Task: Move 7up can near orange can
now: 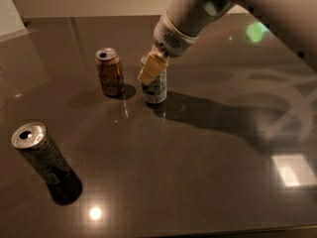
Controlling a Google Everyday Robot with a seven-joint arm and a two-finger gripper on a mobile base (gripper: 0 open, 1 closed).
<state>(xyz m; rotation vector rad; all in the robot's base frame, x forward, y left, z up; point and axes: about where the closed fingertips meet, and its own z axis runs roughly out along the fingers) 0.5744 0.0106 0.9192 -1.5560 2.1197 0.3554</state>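
1. Three drink cans stood on one dark table (198, 177).
2. One was the short, silvery-white 7up can (156, 89).
3. One was the brownish orange can (110, 73), near it.
4. One was a taller dark grey can (42, 157), well apart from both.
5. One claw (151, 68), on one white arm (195, 9), gripped the 7up can's upper part.

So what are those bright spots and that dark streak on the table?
Camera view: glare off the table, a round spot in front, a square patch right; the streak is the arm's shadow, running right from the gripper at the 7up can.
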